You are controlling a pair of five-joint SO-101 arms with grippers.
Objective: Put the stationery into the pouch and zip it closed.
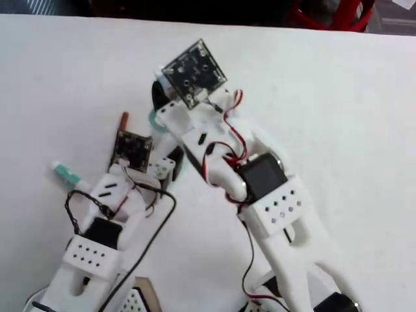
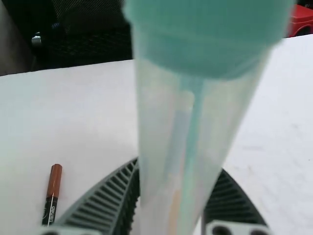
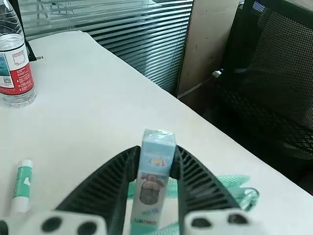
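Translucent teal-topped pouch [image 2: 195, 147]: frosted, soft plastic.
Left tool [image 2: 168, 200]: ribbed, matt dark-grey plastic.
Small printed blue box [image 3: 155, 186]: glossy card.
White tabletop [image 2: 73, 122]: smooth, matt.

White arms [image 1: 286, 214] carry black motors [image 1: 263, 174] and red-black cables [image 1: 229, 138] (bare camera boards [image 1: 194, 73] at wrists)

White table [image 3: 98, 93] taken as reference; its top is plain, matt and evenly lit. Off one table edge, horizontal window blinds [image 3: 127, 29] are seen, slats brightly lit. Next to the blinds, a pale wooden panel [image 3: 208, 39] is noted, upright. A black mesh chair [image 3: 274, 78] is placed just off the same edge, beside the panel. A red item [image 1: 331, 13] is recorded beyond the table's far edge; kind cannot be told.
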